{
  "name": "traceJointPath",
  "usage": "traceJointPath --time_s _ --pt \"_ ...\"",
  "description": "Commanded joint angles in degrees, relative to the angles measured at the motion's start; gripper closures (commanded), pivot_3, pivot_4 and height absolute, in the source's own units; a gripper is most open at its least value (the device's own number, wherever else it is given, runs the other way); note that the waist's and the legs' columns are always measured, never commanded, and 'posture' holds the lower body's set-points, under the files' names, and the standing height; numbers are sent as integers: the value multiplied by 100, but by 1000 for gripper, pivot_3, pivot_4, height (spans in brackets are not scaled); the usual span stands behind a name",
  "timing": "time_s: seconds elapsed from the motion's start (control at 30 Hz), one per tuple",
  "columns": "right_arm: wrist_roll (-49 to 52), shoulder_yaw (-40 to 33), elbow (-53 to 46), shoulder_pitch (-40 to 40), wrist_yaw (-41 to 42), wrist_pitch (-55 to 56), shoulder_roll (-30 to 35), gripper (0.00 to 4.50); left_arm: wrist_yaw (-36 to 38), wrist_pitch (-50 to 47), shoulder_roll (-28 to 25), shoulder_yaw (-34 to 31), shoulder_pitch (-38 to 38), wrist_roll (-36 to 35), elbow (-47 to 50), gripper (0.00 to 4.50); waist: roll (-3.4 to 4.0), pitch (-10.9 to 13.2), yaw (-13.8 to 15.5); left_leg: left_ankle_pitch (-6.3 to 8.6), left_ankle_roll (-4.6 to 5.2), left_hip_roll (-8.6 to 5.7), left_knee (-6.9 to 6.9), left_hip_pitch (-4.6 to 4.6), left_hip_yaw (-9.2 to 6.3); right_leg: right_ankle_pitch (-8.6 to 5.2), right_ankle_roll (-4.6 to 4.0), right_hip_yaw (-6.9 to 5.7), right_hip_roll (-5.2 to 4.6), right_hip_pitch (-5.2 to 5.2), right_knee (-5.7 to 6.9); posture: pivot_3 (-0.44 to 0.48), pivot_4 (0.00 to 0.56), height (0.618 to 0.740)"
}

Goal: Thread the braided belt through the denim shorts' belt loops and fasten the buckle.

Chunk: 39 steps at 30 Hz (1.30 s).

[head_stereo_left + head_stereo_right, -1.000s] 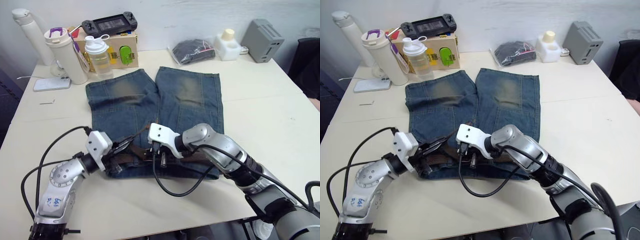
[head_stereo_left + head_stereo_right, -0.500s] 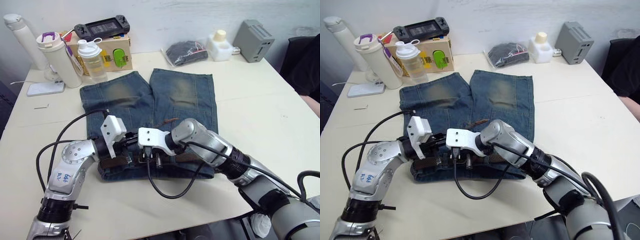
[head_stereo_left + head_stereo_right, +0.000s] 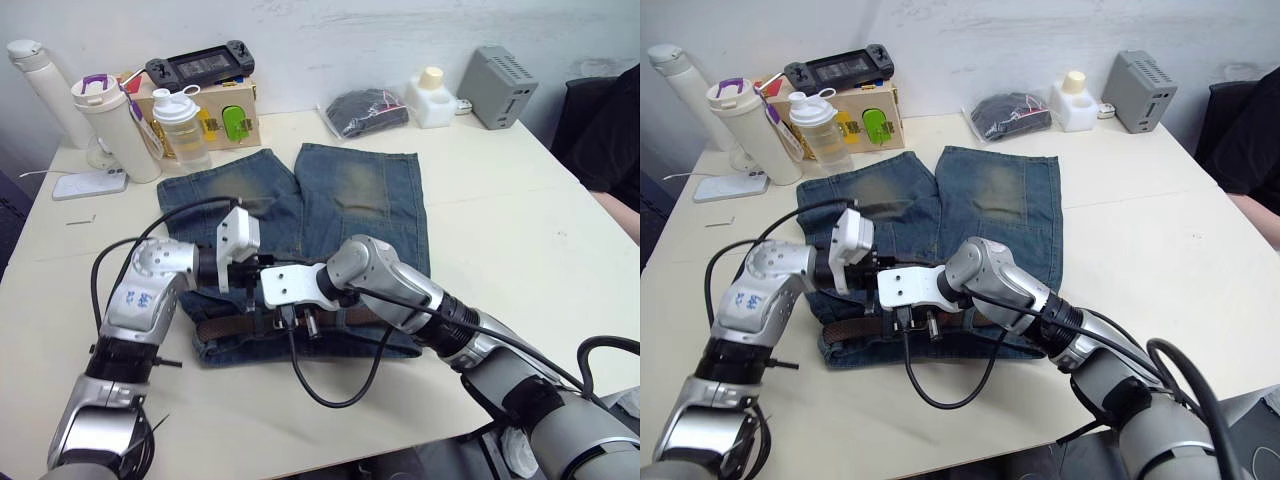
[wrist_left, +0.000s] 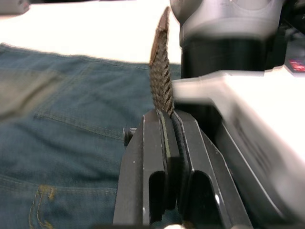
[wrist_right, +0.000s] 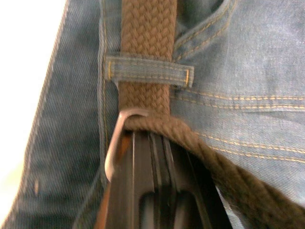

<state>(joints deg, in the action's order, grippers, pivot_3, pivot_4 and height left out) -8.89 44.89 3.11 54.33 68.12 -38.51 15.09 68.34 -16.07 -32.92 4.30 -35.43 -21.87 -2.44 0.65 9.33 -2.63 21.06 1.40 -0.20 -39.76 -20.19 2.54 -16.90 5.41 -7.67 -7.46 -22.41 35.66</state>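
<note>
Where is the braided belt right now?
The braided belt lies along the waistband of the denim shorts, under a belt loop; the left tool pinches its raised end.

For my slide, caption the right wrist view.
Braided belt threaded under a belt loop on the denim shorts.

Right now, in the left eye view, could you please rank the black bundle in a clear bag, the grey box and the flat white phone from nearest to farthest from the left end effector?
1. Flat white phone, far left table edge.
2. Black bundle in a clear bag, beyond the denim shorts.
3. Grey box, far right corner.

The left end effector grips the braided belt.
</note>
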Motion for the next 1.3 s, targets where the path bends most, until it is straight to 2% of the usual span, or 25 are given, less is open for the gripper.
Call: traceJointPath --time_s 0.03,0.43,0.93,1.1,1.3 --pt "-168 1317 840 -818 380 -89 -256 4454 484 394 152 -141 -1056 -407 163 4500 3 -6 -8 0 0 0 0 0 0 0 0 0 0 0 1 0 150 690" --pt "-323 1220 818 -906 511 -51 -292 4454 769 501 592 -33 -1802 -421 -186 4500 20 -19 -23 0 0 -1 1 1 4 -2 -2 3 -2 1 1 0 150 690" --pt "-588 1072 917 -989 675 82 -395 4454 288 379 1201 -228 -2331 -505 -322 4500 19 -18 102 0 0 -2 -16 -7 1 -2 -2 2 -5 1 2 0 150 690" --pt "-549 787 790 -1059 592 -69 -416 4454 221 339 953 -357 -1955 -390 -201 4500 19 -18 108 0 1 -4 -20 -8 0 -2 -2 2 -7 3 5 0 150 690" --pt "-193 -515 44 -1290 51 -791 -376 4454 81 614 199 -654 -1074 32 -169 4500 23 -10 62 0 1 -2 -15 -13 -1 -2 -2 3 -6 -8 6 0 150 690"
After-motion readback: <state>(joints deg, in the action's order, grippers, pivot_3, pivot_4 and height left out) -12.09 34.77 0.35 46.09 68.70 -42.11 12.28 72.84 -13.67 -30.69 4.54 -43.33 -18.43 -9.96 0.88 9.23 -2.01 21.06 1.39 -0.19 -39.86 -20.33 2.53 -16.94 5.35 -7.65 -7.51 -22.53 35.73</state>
